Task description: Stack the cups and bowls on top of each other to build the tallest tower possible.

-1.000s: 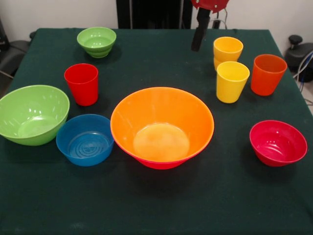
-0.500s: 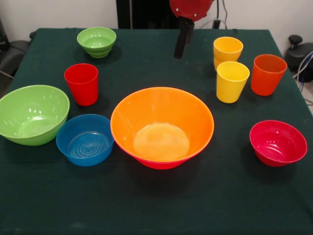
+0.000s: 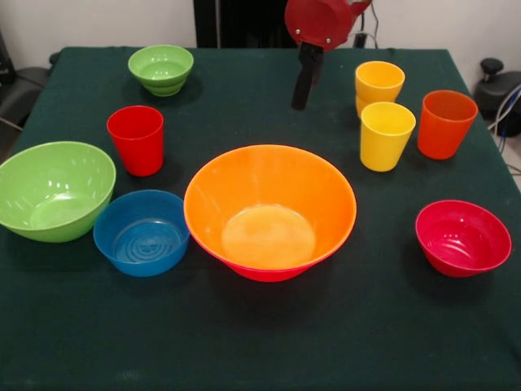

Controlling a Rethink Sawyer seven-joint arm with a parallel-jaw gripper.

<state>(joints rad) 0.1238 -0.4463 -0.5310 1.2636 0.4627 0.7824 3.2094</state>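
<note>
The gripper [image 3: 302, 99] hangs over the table's far middle, its black tip too slim to tell whether the fingers are parted. Nearer the camera sits the large orange bowl [image 3: 269, 208], nested in a pink one. The medium-large green bowl [image 3: 52, 189], far off to one side, seems the sound next pick; cups [image 3: 385, 134] should wait until the bowls are stacked.
</note>
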